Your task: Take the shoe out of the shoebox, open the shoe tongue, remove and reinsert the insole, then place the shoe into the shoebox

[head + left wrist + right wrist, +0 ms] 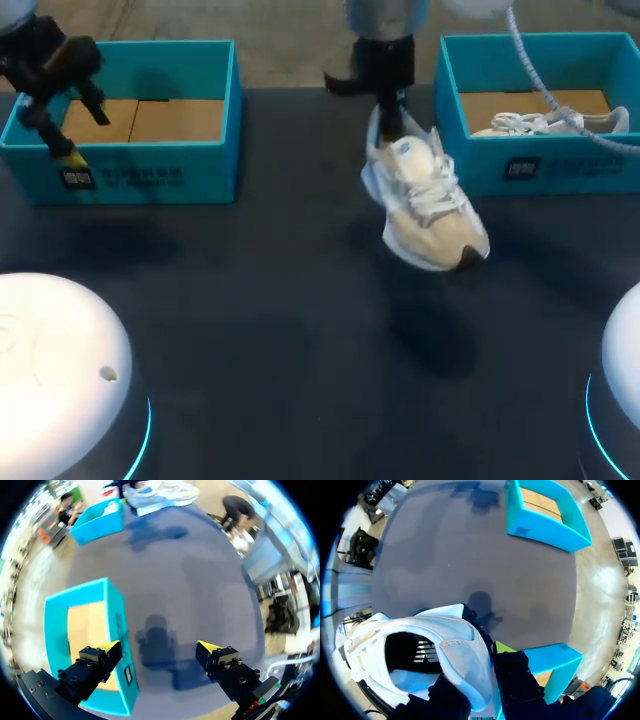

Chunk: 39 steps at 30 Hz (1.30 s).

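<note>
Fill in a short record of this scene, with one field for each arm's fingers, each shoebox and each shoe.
right gripper: fingers shut on the heel of the held shoe
held shoe: white and beige, lifted above the table, between the two boxes
left gripper: fingers open, holding nothing, above the front wall of the left shoebox
left shoebox: teal, no shoe inside, cardboard floor showing
right shoebox: teal, contains the second shoe
second shoe: white, lying in the box
</note>
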Each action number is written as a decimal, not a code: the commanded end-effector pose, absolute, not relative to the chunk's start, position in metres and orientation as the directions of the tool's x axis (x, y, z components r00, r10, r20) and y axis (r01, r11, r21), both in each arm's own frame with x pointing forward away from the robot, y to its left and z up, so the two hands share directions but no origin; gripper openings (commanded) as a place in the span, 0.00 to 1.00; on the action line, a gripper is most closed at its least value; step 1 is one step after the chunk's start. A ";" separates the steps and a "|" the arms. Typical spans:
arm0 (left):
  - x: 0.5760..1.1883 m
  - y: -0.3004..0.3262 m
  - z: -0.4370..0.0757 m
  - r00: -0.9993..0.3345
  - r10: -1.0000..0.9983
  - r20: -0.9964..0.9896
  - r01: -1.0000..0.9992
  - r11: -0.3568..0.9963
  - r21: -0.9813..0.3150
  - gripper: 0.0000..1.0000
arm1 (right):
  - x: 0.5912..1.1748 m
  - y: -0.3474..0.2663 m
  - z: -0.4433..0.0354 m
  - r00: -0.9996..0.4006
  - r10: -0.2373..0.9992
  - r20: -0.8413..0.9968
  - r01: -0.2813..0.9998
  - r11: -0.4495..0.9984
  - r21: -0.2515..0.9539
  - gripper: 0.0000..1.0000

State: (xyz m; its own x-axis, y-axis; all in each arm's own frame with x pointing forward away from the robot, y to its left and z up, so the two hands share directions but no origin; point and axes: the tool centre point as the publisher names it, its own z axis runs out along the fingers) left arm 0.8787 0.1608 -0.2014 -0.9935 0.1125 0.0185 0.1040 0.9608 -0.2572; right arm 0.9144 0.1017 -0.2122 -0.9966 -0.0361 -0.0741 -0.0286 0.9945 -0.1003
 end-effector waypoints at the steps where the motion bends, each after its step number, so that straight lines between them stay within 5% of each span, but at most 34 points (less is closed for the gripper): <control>1: 0.881 0.167 -0.194 -0.992 -0.129 0.017 -0.130 0.980 -0.150 1.00 | 0.928 0.084 -0.203 -0.998 -0.027 -0.063 -0.021 0.995 -0.095 0.00; 8: 0.896 0.186 -0.192 -0.934 -0.358 -0.007 -0.357 0.933 -0.033 1.00 | 0.949 0.067 -0.191 -0.997 0.017 -0.070 0.023 0.996 -0.088 0.00; 24: 0.896 0.186 -0.192 -0.934 -0.358 -0.007 -0.357 0.933 -0.033 1.00 | 0.952 0.065 -0.190 -0.997 0.032 -0.063 0.038 0.995 -0.091 0.00; 39: 0.909 0.211 -0.183 -0.607 -0.778 0.162 -0.778 0.623 0.078 1.00 | 1.011 -0.035 -0.154 -0.984 0.142 -0.106 0.152 0.983 -0.100 0.00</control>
State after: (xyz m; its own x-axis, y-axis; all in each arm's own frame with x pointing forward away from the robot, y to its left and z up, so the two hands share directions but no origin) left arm 0.8991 0.2061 -0.1864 -0.6998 -0.7058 0.1103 -0.7062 0.7067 0.0421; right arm 1.0024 -0.0180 -0.1603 -0.9836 0.1340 -0.1205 0.1476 0.9827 -0.1116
